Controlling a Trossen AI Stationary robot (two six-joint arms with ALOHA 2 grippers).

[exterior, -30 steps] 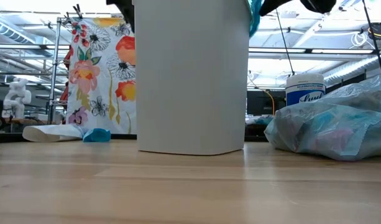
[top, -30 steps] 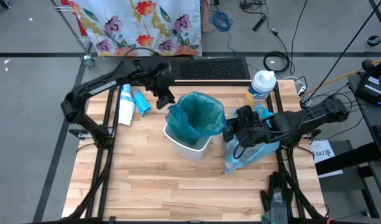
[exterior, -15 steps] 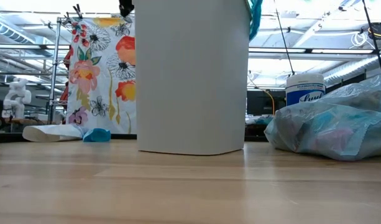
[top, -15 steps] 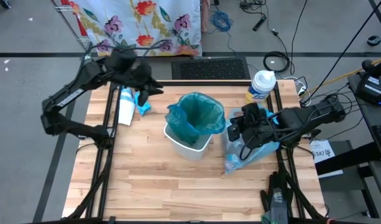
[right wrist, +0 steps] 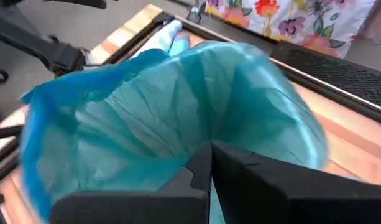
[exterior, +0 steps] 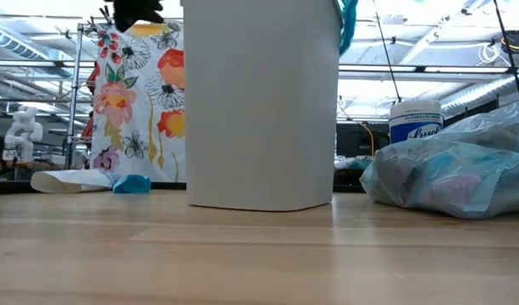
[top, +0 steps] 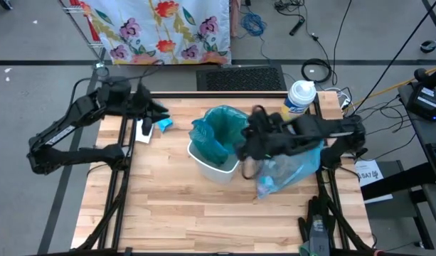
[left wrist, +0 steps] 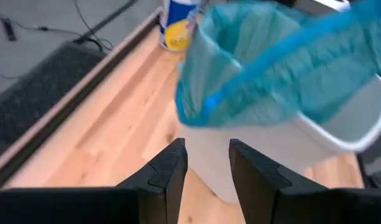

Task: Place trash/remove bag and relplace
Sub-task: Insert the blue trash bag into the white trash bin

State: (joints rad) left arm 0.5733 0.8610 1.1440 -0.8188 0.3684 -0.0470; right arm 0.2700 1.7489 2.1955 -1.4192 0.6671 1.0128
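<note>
left gripper [top: 155,108] upper left, fingers narrowly apart, empty, clear of the bin | white bin [top: 216,167] at centre, teal replacement bag [top: 225,132] draped over its rim, ready as liner | right gripper [top: 247,142] closed at rim, likely seating the liner | pale-blue trash bag [top: 289,171] full, set aside right on worktop [top: 168,213]

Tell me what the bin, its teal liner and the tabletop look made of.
Bin: smooth matte white walls, probably plastic. Teal liner: thin plastic film, creased and slightly translucent, folded over the rim. Tabletop: light wood planks with visible grain and seams, butcher-block style; the finish looks satin, though that is hard to judge.
</note>
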